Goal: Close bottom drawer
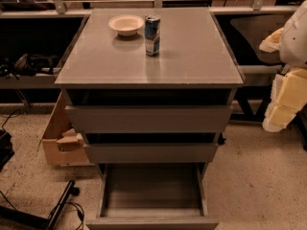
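Grey and flat-fronted, the bottom drawer (152, 190) stands pulled far out of the cabinet toward the camera. Its narrow front panel lies along the lower edge of the view, and its plain tray floor and two thin side walls are in full sight. It juts out well beyond the two drawers above it. The middle drawer (151, 153) sits a little way out, with a dark gap showing over its front. The top drawer (148, 119), which has the widest front, is likewise slightly out beneath the desk (196, 56). On the desk, toward its far edge, a pale bowl (126, 24) stands just beside an upright blue and silver can (152, 35); whether the two touch cannot be told. The end effector (284, 99), a cream-yellow blocky shape below a white rounded arm part, hangs at the right edge of the view. It is at about the height of the top drawer and well apart from the bottom drawer, and whether it is apart or together cannot be told. An open cardboard box (60, 145) rests on the speckled floor (254, 186) against the cabinet's left side. A black stand with a cable (60, 206) lies near the pulled-out drawer's left corner.
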Controlling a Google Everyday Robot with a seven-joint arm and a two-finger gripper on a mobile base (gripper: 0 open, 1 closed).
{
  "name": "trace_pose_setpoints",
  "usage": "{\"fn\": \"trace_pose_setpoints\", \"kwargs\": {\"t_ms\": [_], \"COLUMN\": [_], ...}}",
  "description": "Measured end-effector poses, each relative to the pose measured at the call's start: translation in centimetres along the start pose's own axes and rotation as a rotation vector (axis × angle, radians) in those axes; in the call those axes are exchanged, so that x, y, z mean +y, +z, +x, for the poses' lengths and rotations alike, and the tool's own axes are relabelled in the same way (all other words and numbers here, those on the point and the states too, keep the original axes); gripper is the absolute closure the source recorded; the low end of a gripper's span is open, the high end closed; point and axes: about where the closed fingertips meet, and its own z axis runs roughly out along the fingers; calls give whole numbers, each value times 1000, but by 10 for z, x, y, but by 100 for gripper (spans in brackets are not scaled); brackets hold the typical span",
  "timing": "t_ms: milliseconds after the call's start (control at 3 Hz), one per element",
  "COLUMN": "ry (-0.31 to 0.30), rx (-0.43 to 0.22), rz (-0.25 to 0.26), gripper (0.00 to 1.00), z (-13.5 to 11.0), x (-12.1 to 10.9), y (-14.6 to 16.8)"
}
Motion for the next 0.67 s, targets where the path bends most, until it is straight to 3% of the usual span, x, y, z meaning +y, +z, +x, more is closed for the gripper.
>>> {"fn": "trace_pose_setpoints", "kwargs": {"t_ms": [333, 667], "ry": [0, -15], "rx": [0, 62], "rz": [0, 36], "gripper": [0, 0], "z": [0, -7], "x": [0, -3], "y": [0, -5]}}
